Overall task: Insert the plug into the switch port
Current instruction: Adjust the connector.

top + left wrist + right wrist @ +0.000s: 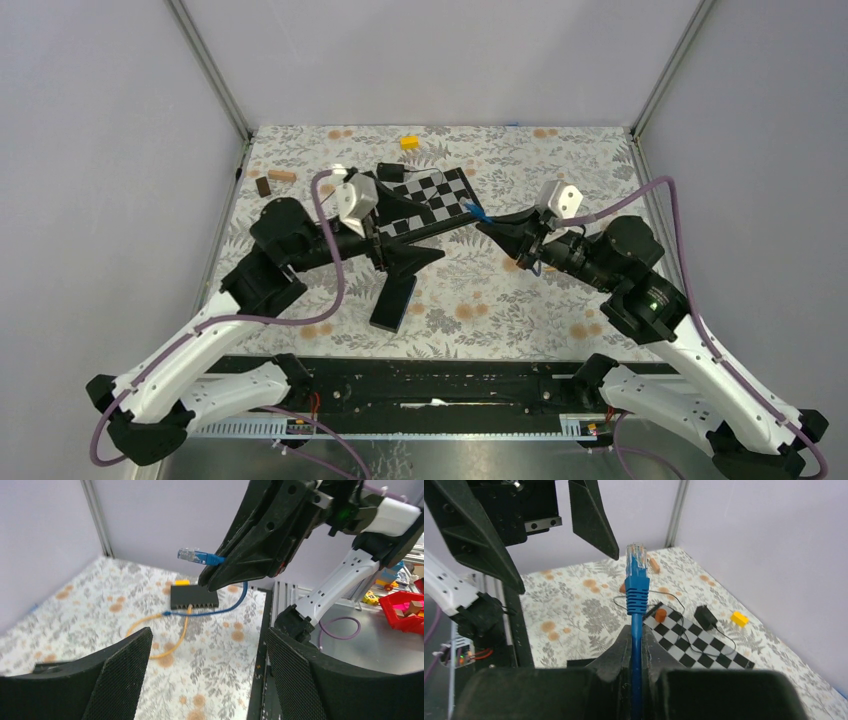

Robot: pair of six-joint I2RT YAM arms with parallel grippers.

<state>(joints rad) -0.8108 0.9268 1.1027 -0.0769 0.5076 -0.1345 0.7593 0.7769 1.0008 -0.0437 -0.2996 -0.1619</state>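
Note:
My right gripper (638, 636) is shut on a blue cable just behind its clear plug (636, 559), which points up and away in the right wrist view. In the top view the right gripper (492, 224) holds the plug (473, 209) in the air over the checkerboard's right end. In the left wrist view the plug (189, 555) sticks out left of the right gripper (216, 577). The black switch (194, 597) lies on the table beyond it, with a yellow cable (186, 622) at its port face. The right arm hides the switch from above. My left gripper (207, 636) is open and empty, facing the right gripper (430, 252).
A checkerboard mat (435, 190) has a black adapter (705, 616) just behind it and carries an orange peg (660, 614). A flat black block (393, 300) lies below the left gripper. A yellow block (410, 142) and brown pieces (282, 176) lie at the back. Walls enclose three sides.

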